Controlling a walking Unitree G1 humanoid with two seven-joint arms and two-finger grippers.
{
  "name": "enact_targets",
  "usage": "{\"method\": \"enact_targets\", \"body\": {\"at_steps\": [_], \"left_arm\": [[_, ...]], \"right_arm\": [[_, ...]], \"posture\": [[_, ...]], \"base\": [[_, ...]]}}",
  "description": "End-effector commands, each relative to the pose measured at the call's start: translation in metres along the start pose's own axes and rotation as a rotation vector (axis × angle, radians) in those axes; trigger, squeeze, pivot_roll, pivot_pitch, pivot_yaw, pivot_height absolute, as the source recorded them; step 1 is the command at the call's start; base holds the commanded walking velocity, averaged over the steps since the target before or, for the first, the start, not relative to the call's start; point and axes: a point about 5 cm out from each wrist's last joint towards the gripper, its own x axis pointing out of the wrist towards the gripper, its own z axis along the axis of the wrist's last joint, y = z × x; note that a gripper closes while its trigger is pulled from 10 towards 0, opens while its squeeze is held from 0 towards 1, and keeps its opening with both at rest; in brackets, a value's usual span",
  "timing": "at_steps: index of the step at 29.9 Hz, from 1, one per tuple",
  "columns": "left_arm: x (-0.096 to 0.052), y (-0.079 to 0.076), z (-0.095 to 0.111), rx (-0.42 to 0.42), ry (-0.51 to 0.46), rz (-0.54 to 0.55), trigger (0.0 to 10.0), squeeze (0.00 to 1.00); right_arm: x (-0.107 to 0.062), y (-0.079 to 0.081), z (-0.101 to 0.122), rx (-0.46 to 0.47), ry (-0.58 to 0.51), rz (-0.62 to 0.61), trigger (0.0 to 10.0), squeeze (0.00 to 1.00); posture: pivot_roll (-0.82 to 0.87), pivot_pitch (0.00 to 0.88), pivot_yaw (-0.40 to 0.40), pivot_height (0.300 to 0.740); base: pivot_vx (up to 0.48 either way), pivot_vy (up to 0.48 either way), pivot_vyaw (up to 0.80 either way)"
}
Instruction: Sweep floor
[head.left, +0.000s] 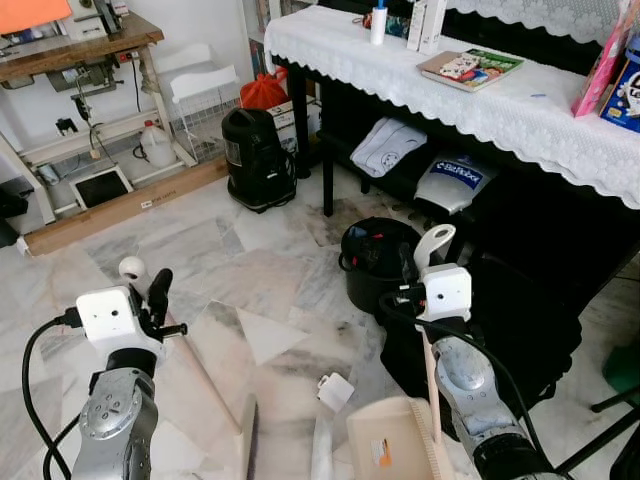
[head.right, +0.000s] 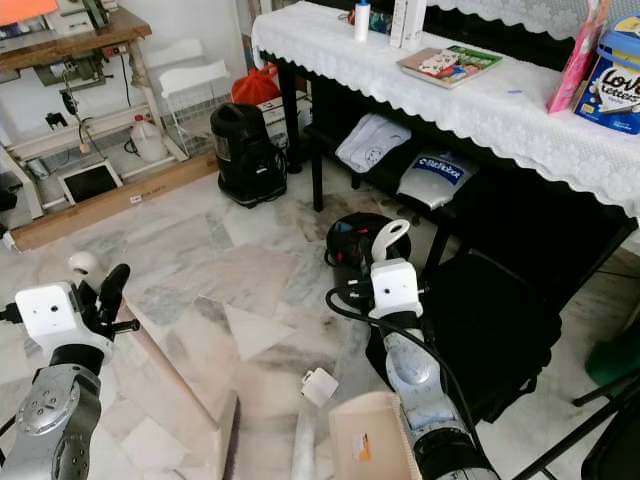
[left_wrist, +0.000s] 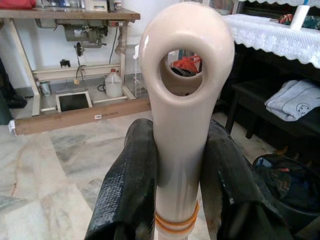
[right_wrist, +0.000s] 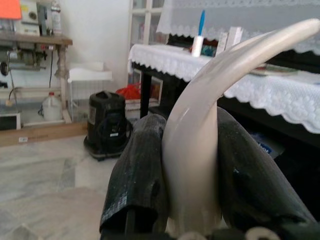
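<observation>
Left gripper (left_wrist: 177, 175) clamped on cream plastic broom handle (left_wrist: 182, 95); right gripper (right_wrist: 192, 165) clamped on curved cream dustpan handle (right_wrist: 210, 105), above beige dustpan (head.left: 385, 445).

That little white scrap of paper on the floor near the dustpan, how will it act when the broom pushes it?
The white paper scrap looks thin and folded, so it is probably very light and may skid over the glossy marble floor. Being floppy, it might crumple rather than slide cleanly into the dustpan.

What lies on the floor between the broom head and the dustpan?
A small white scrap lies on the marble floor between the broom head and the dustpan, seen in the left eye view.
</observation>
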Motion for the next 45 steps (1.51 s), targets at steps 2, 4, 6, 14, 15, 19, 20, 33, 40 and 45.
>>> {"method": "enact_targets", "body": {"at_steps": [2, 4, 6, 14, 15, 19, 20, 33, 40, 45], "left_arm": [[0.002, 0.006, 0.005, -0.014, -0.024, 0.017, 10.0, 0.0], [0.002, 0.008, 0.005, -0.012, -0.025, 0.019, 10.0, 0.0], [0.003, 0.009, 0.006, -0.009, -0.025, 0.02, 10.0, 0.0], [0.004, 0.01, 0.008, 0.004, -0.041, 0.03, 10.0, 0.0], [0.004, 0.01, 0.009, 0.004, -0.042, 0.03, 10.0, 0.0], [0.008, 0.009, 0.012, 0.005, -0.068, 0.034, 10.0, 0.0], [0.008, 0.009, 0.012, 0.005, -0.069, 0.034, 10.0, 0.0], [0.025, 0.009, 0.018, 0.002, -0.106, 0.028, 10.0, 0.0], [0.024, 0.006, 0.017, -0.001, -0.108, 0.02, 10.0, 0.0], [0.024, 0.005, 0.017, -0.01, -0.117, 0.018, 10.0, 0.0]], "right_arm": [[0.004, -0.002, 0.001, -0.014, -0.02, 0.012, 10.0, 0.0], [0.004, -0.003, -0.003, -0.018, -0.004, 0.016, 10.0, 0.0], [0.005, -0.001, -0.005, -0.024, 0.007, 0.034, 10.0, 0.0], [0.009, -0.003, -0.004, -0.102, -0.005, 0.012, 10.0, 0.0], [0.009, -0.002, -0.004, -0.136, -0.016, 0.02, 10.0, 0.0], [0.006, 0.001, -0.011, -0.137, 0.019, 0.004, 10.0, 0.0], [0.006, 0.003, -0.012, -0.171, 0.02, 0.027, 10.0, 0.0], [0.009, 0.015, -0.022, -0.183, 0.128, 0.045, 10.0, 0.0], [0.009, 0.005, -0.032, 0.065, 0.249, -0.084, 10.0, 0.0], [0.009, 0.001, -0.03, 0.07, 0.23, -0.091, 10.0, 0.0]], "posture": [[0.03, 0.076, 0.057, 0.74], [0.03, 0.076, 0.06, 0.74], [0.03, 0.078, 0.062, 0.74], [0.03, 0.082, 0.069, 0.74], [0.03, 0.081, 0.07, 0.74], [0.04, 0.081, 0.07, 0.74], [0.04, 0.081, 0.07, 0.74], [0.08, 0.075, 0.074, 0.74], [0.07, 0.068, 0.075, 0.74], [0.06, 0.062, 0.073, 0.74]], "base": [[0.0, 0.0, 0.0], [0.0, 0.0, 0.0], [0.0, 0.0, 0.0], [0.0, 0.0, 0.0], [0.0, 0.0, 0.0], [0.0, 0.0, 0.0], [0.0, 0.0, 0.0], [0.0, 0.0, 0.0], [0.0, 0.0, 0.0], [0.0, 0.0, 0.0]]}}
